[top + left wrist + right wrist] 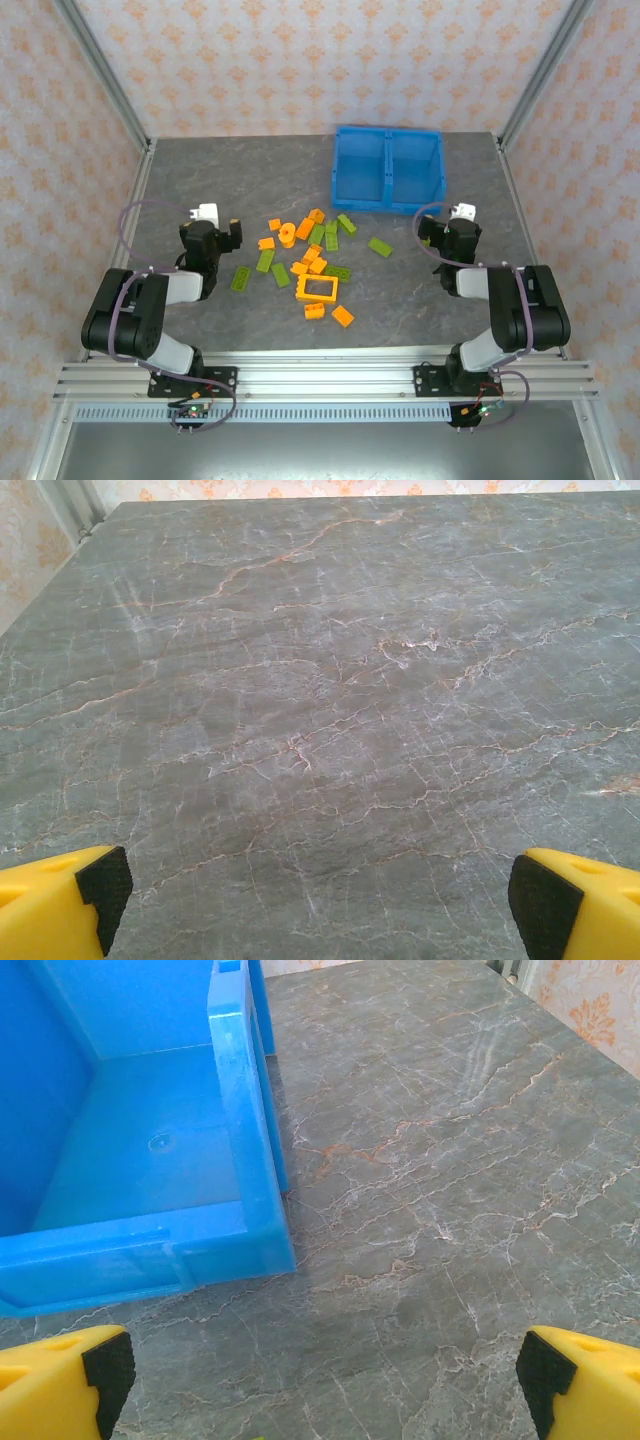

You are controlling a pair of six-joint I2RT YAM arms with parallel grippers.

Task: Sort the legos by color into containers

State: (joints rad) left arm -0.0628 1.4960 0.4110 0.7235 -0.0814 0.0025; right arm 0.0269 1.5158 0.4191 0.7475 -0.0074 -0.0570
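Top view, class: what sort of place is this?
Likely a robotics lab cell: two arms on a metal rail, patterned panels enclosing the table, legos and a blue bin laid out.

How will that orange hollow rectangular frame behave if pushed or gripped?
The orange hollow rectangular plastic frame is probably rigid and light, being thin-walled. It lies flat on the grey stone-patterned table, so it should slide, not roll. Pushed nearward, it would likely shove the small orange brick beside it.

Grey veined tabletop point(220, 190), peach floral walls point(300, 60), perhaps aluminium corner posts point(104, 72)
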